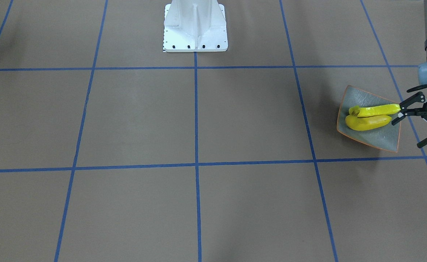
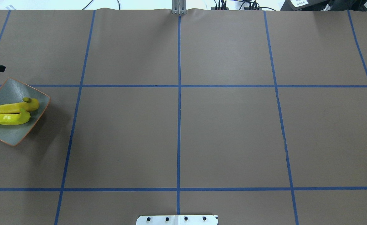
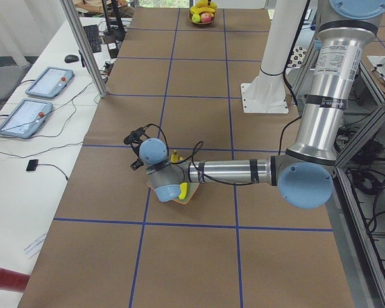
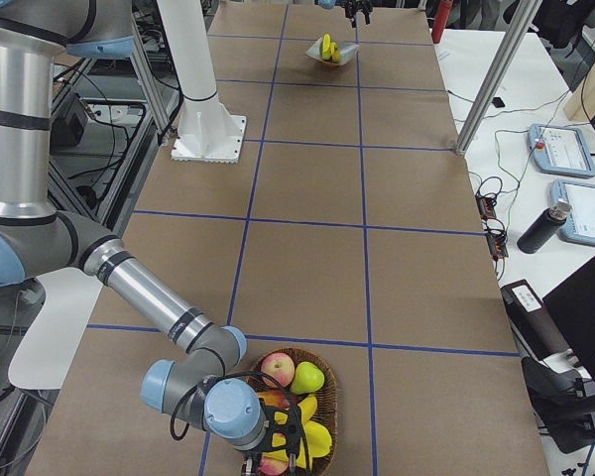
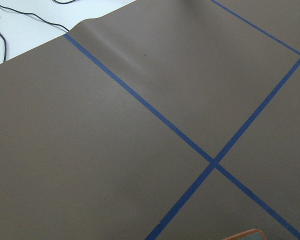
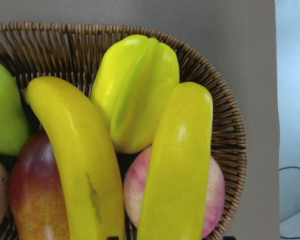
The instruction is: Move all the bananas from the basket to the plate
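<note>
Two yellow bananas (image 1: 375, 109) (image 1: 368, 123) lie side by side on the grey-green plate (image 1: 377, 140), which shows at the left edge of the overhead view (image 2: 13, 90) with the same bananas (image 2: 14, 107) (image 2: 7, 119). My left gripper (image 1: 409, 125) hangs open and empty just beside the plate's outer edge. In the right wrist view two more bananas (image 6: 75, 160) (image 6: 177, 165) lie in the wicker basket (image 6: 230, 130). My right gripper (image 4: 278, 443) hovers low over that basket (image 4: 329, 397). Its fingertips barely show at the wrist view's bottom edge, wide apart, holding nothing.
The basket also holds a yellow-green star fruit (image 6: 135, 90), a green pear (image 6: 5, 115), a pink apple (image 6: 215, 192) and a reddish mango (image 6: 30, 195). The white robot pedestal (image 1: 195, 27) stands mid-table. Blue tape lines grid the brown tabletop.
</note>
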`<state>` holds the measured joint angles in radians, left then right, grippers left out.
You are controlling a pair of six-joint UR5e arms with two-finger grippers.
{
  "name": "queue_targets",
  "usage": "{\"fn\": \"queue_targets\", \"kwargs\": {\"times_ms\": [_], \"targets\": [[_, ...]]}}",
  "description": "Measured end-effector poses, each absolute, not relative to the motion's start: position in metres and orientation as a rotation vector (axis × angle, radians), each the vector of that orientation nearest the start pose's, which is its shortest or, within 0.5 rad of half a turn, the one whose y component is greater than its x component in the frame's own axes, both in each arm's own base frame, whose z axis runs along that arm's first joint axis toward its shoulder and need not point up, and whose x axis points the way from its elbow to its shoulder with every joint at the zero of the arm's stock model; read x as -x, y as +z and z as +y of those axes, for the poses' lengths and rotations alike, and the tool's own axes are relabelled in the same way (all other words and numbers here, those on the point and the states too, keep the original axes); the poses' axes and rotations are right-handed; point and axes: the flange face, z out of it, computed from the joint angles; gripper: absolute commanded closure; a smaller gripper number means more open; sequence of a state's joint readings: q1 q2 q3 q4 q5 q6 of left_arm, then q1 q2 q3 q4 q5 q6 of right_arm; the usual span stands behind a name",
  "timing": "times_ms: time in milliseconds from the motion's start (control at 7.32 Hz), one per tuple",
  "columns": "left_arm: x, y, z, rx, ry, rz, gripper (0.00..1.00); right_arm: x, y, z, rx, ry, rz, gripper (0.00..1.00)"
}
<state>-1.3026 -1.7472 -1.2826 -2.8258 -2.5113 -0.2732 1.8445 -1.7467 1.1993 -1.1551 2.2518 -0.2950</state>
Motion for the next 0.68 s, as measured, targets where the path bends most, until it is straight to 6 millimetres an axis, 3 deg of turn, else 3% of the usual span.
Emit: {"fn": "queue_targets", "kwargs": {"times_ms": [137,273,410,683], "targets": [[-0.0972,0.5583,-0.5531,-0.793,0.532,1.084,0.01,-0.1622,0.8765,-0.3164,-0.065,0.025,-0.687,0.37],[-0.0973,0.5583,-0.5531,-0.793,0.533,1.083,0.01,-0.1622,0.8777,-0.3157,-0.062,0.025,-0.684,0.58],[-0.0973,0.5584,-0.5531,-0.794,0.534,1.083,0.01,-0.1622,0.8788,-0.3154,-0.059,0.025,-0.681,1.0],[-0.0966,0.5589,-0.5531,-0.794,0.533,1.082,0.01,-0.1634,0.8769,-0.3187,-0.064,0.023,-0.677,1.0]]}}
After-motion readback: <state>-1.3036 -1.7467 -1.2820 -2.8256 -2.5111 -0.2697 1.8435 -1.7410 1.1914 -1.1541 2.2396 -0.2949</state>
